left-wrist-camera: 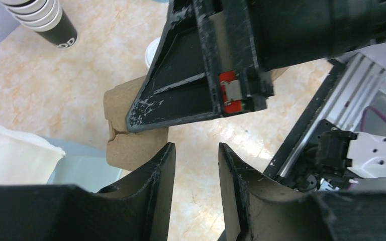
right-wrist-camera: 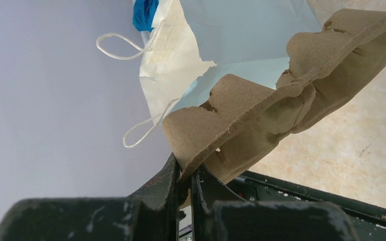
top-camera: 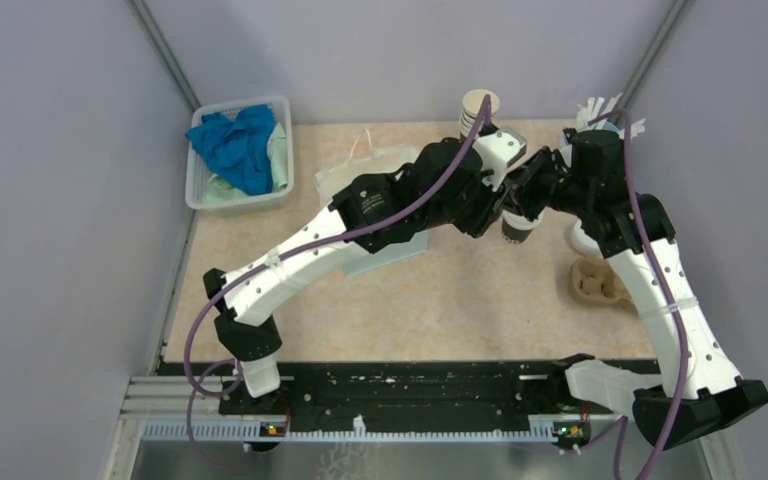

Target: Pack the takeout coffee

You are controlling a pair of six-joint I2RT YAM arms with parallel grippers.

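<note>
Takeout coffee cup point(top-camera: 520, 228) shows in the overhead view, as a small dark cup on the tabletop point(top-camera: 410, 300) just under the spot where the two wrists meet, right of centre. Its top is partly covered by the arms, but its white lid can be seen.

The left fingers point(left-wrist-camera: 161, 175) stand partly apart. In the left wrist view the gap between them shows only bare tabletop, and the cup does not appear in that gap. They grip nothing.

The right fingers point(right-wrist-camera: 163, 186) are closed tight on the edge of a cardboard carrier point(right-wrist-camera: 261, 115), a brown moulded pulp tray that rises tilted from the tips. In the left wrist view one right finger reaches across the top, its tip at a notch in this carrier's rim.

Behind the carrier lies a white and pale blue paper bag point(right-wrist-camera: 241, 35) with string handles, on the tabletop under the left arm.

A second brown pulp piece point(top-camera: 600, 285) lies flat beside the right forearm. The coffee cup's white lid point(left-wrist-camera: 151, 50) is partly hidden by the right finger in the left wrist view.

A stack of cups point(top-camera: 478, 108) with cream rims stands at the far edge. A white basket point(top-camera: 200, 190) in the far left corner holds a blue cloth point(top-camera: 235, 145).
</note>
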